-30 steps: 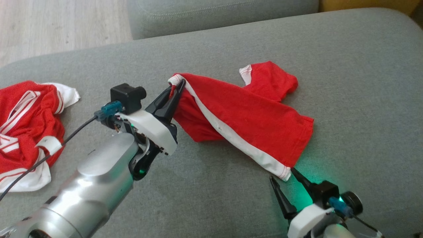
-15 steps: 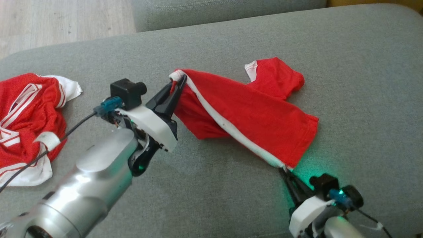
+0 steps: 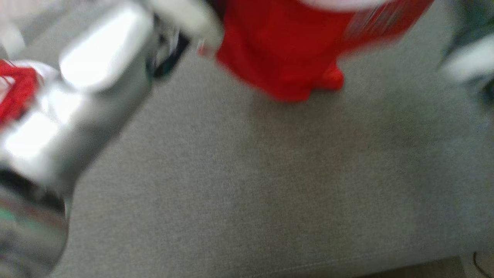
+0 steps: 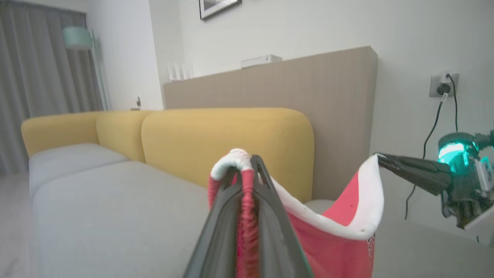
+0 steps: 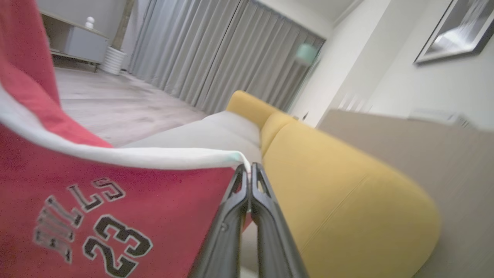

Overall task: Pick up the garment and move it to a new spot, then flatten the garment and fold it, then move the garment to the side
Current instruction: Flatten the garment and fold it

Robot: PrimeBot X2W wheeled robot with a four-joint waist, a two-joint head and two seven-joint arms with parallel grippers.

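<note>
Left gripper [image 4: 247,170] clamped on bunched white-trimmed edge of garment [image 4: 343,220]. Right gripper [image 5: 249,166] pinched shut on white hem corner. Garment held stretched between both, raised above grey cushion [image 3: 270,173]; lower end seen close to cushion, contact not resolved through blur. Pick-up judged done; transfer to new spot judged under way. Flattening, folding, shift to side remain to be done. Second red garment [image 3: 15,85] seen at cushion's left. Yellow backrest [image 4: 227,139] beyond.
</note>
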